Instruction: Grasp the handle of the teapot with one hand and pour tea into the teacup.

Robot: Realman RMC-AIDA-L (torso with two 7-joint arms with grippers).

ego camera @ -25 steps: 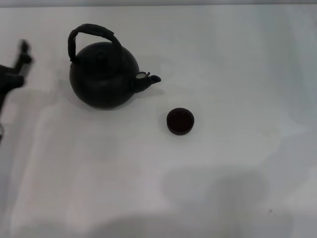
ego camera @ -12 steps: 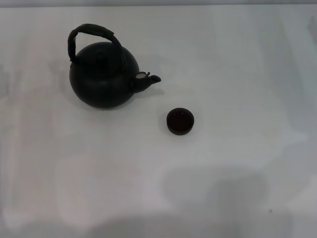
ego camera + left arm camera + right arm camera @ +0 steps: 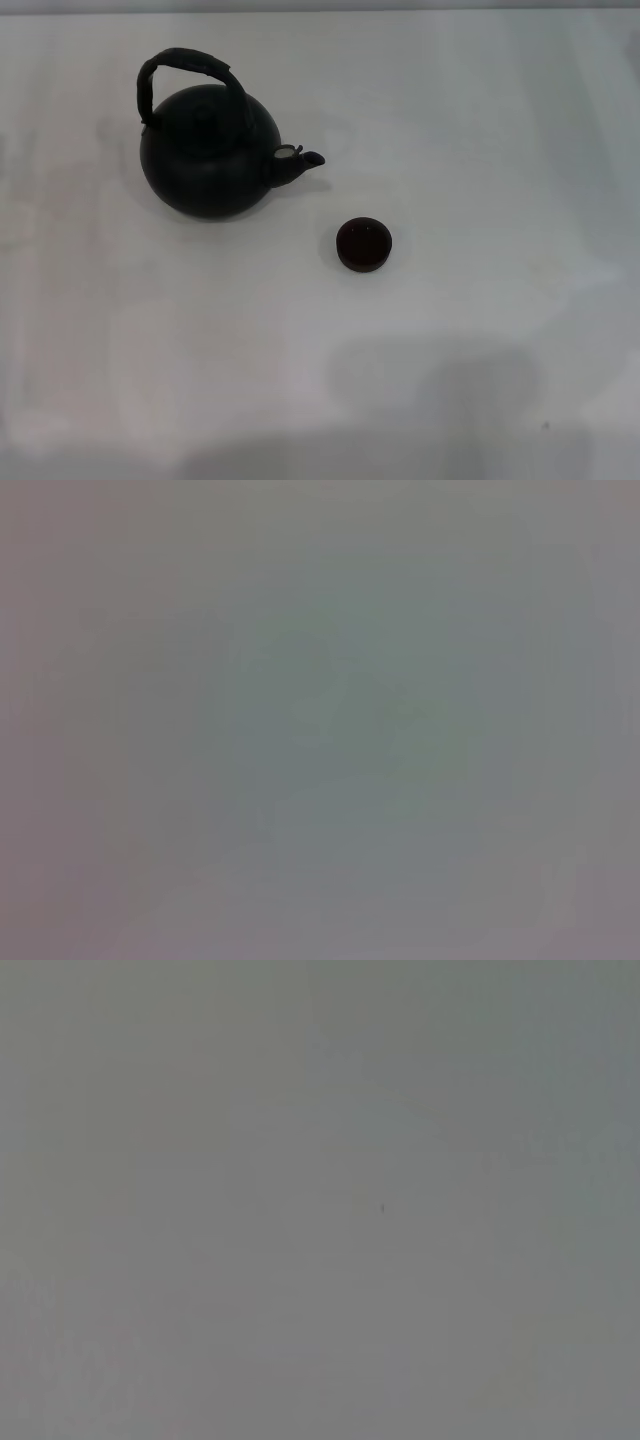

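Note:
The round black teapot (image 3: 210, 150) stands on the white table at the upper left of the head view, its short spout (image 3: 300, 160) pointing right. Its arched black handle (image 3: 190, 68) rises over the lid. The small black teacup (image 3: 363, 244) with a dark reddish inside sits on the table to the right of and nearer than the spout, apart from the pot. Neither gripper shows in any view; both wrist views show only a plain grey surface.
The white table (image 3: 480, 130) spreads all around the pot and cup. Soft shadows lie along its near edge.
The left arm, seen at the left edge one second ago, has withdrawn out of view. Teapot and teacup have not moved.

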